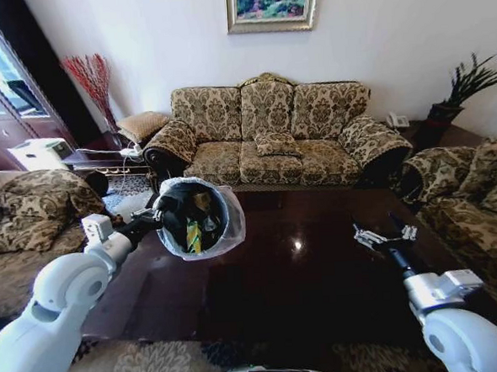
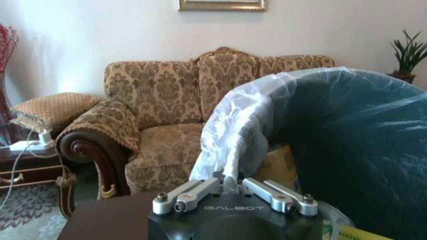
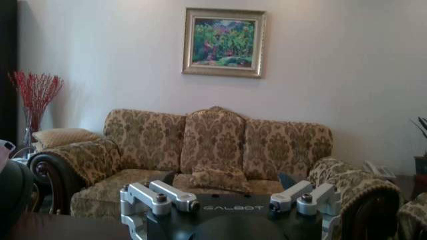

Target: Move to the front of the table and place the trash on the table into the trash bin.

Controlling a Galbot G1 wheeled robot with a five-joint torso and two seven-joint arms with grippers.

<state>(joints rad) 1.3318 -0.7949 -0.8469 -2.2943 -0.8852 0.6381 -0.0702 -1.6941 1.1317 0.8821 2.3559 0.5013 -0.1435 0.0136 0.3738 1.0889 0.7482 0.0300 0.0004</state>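
Observation:
My left gripper (image 1: 156, 217) holds the trash bin (image 1: 232, 227) in the air above the left part of the table (image 1: 313, 283), its mouth tipped toward me. It is a black bin with a whitish bag liner (image 2: 233, 120). My left gripper (image 2: 233, 194) is shut on the bin's rim and liner. Inside the bin lie pieces of trash: a green-yellow wrapper (image 1: 194, 237) and a yellow piece (image 2: 283, 164). My right gripper (image 1: 385, 235) hovers open over the table's right side, holding nothing, and its fingers (image 3: 163, 196) are spread wide.
A patterned three-seat sofa (image 1: 267, 138) stands beyond the table's far edge. An armchair (image 1: 31, 212) sits at the left and another sofa (image 1: 477, 201) at the right. A dark side table (image 1: 103, 159) is at the back left. A rug (image 1: 150, 365) lies along the near edge.

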